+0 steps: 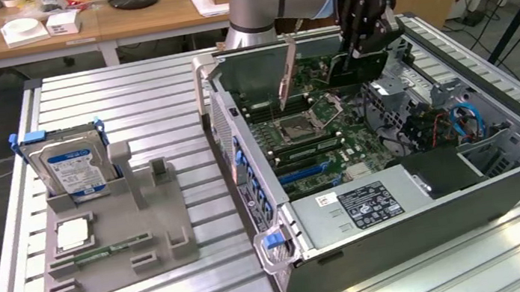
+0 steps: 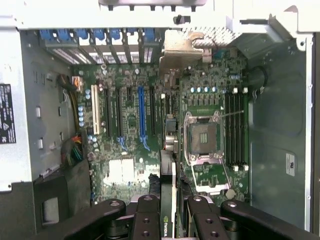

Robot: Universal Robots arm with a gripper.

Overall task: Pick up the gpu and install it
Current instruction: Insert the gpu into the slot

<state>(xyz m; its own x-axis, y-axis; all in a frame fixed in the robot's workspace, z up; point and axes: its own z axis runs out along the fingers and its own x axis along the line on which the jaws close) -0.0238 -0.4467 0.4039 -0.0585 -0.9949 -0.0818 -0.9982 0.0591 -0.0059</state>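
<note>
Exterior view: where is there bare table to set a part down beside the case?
The slatted table is bare behind the gray holder tray, and in front of it. The open case is crowded with boards and cables.

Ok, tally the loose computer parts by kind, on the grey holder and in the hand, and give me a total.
hard drive: 1
processor chip: 1
memory stick: 1
gpu: 1, gripped in the hand
Total: 4

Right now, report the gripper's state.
Gripper: shut on the gpu, holding it edge-down above the motherboard inside the open computer case.
</note>
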